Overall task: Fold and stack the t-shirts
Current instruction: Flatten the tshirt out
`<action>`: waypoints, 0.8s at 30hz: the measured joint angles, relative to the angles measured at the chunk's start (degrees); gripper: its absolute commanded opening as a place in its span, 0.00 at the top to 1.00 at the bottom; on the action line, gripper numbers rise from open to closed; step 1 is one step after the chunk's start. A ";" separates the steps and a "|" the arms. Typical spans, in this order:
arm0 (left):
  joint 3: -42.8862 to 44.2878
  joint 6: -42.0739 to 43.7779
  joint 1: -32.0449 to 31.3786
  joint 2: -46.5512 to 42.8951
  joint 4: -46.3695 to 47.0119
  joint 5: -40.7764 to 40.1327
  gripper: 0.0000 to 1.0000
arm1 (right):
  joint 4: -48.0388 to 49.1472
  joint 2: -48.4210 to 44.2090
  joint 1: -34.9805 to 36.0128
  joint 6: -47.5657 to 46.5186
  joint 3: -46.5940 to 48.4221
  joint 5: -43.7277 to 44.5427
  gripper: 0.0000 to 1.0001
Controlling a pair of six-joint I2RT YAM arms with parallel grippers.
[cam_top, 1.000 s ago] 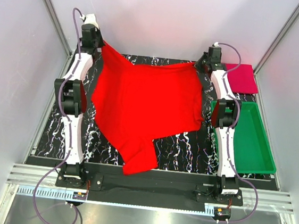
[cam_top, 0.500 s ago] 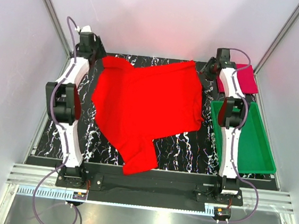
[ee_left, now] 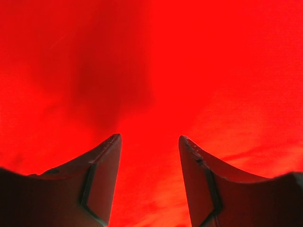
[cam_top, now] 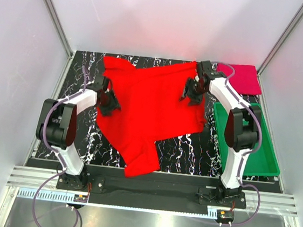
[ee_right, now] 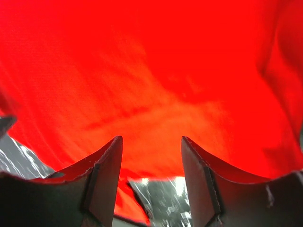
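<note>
While the bright red short-sleeved cloth t-shirt (cam_top: 146, 107) lies spread open across the middle of the black white-veined marbled table (cam_top: 185, 149), it's unfolded: body wide over the centre, one corner reaching the far left, a narrower part trailing to the near edge. Cloth shows soft creases, not fully flat. The second shirt, the darker pinkish-crimson cloth t-shirt (cam_top: 242, 78), sits as a flat compact patch in the far right corner, apart from the red one. The left gripper (cam_top: 109, 101) is low over the red shirt's left edge, jaws apart with nothing between them; the left wrist view shows only red cloth past its dark fingers (ee_left: 102, 175). The right gripper (cam_top: 193, 91) is low over the shirt's far right edge, jaws also apart and holding nothing; between its fingers (ee_right: 104, 175) the right wrist view shows the shirt's hem and a strip of marbled table beyond it. Can't tell whether either set of fingertips touches the cloth. The rigid green plastic tray (cam_top: 256, 151) sits along the right side of the table, just near of the crimson shirt, right arm crossing its left rim.
</note>
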 measured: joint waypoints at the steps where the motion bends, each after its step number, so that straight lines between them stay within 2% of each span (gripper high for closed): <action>1: -1.22 -0.63 1.27 0.79 -1.46 0.35 0.42 | 0.98 -1.81 0.00 -0.28 -3.54 -0.57 0.41; 5: 0.09 -1.11 5.75 2.97 -4.57 0.96 0.41 | 1.92 -8.17 -0.02 -0.83 -15.34 -1.44 0.40; 9: 7.50 0.37 9.73 8.87 -9.64 1.60 0.39 | 2.34 -11.69 -0.02 -1.55 -20.09 -1.60 0.40; 15: 18.47 5.07 15.41 16.02 -15.67 0.17 0.39 | 2.84 -13.88 -0.02 -2.80 -21.46 -1.25 0.40; 21: 22.95 10.99 20.90 17.07 -20.52 -6.01 0.39 | 2.84 -13.84 -0.02 -4.02 -21.49 -0.94 0.39; 24: 23.47 13.27 20.46 15.54 -21.88 -6.58 0.38 | 2.84 -13.27 -0.02 -4.37 -21.57 -1.22 0.36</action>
